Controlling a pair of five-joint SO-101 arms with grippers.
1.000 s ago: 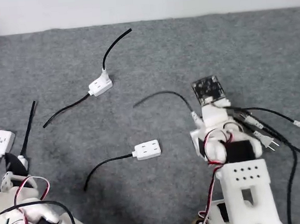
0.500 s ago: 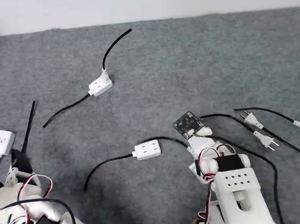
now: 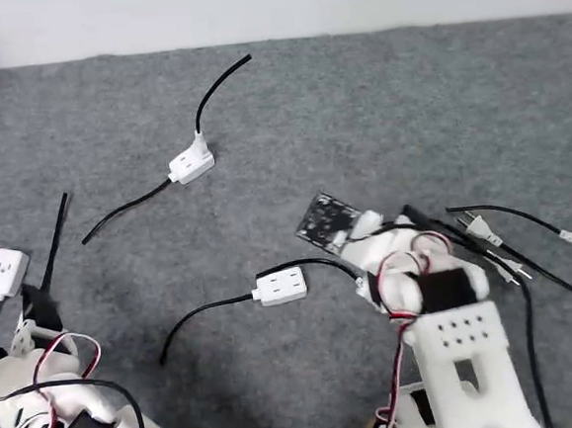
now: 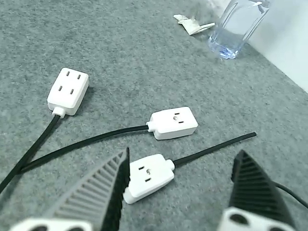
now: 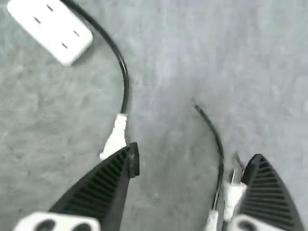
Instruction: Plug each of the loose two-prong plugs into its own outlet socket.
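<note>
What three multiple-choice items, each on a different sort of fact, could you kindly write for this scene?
1. Where do the loose plugs lie in the high view? A) beside the right arm B) beside the left arm C) against the far wall
2. What colour are the sockets' cords? A) white B) black C) red
3. How is the left gripper? A) shut on a socket B) shut on a cord C) open, holding nothing

Answers: 1 A, they lie on the carpet next to that arm; 2 B, a black cord leaves each white socket; 3 C, its fingers stand wide apart.
</note>
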